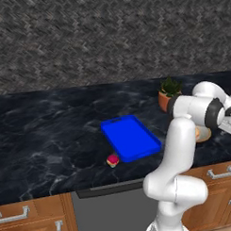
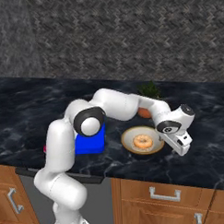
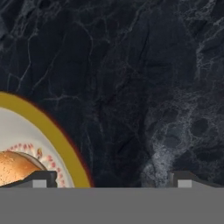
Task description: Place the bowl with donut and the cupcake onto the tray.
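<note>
Desk [image 1: 47,124]: black marbled surface carrying every item; wooden drawers below.

Tray [image 1: 131,137]: bright blue, flat, nothing on it; lies mid-desk, well apart from the bowl, with the arm's white links standing between the two.

Bowl [image 2: 143,140]: shallow, tan-rimmed, on the desk to the right of the tray, not yet moved. In the hand view its rim [image 3: 52,131] passes close to one fingertip.

Plant pot [image 2: 148,101]: terracotta with green leaves, just behind the bowl; a likely obstruction if the bowl is lifted back or the wrist swings that way.

End effector [image 2: 181,146]: at the bowl's right edge, fingers spread wide apart, holding nothing.

Donut [image 2: 143,141]: glazed ring lying loose in the bowl.

Cupcake [image 1: 113,160]: pink top, standing on the desk at the tray's near corner, close to the desk's front edge.

Risks, as judged: a rim pinch taken off-centre could tip the bowl and roll the donut out; a shallow hold may slip in transit; a low pass to the tray could knock the cupcake off the front edge.
</note>
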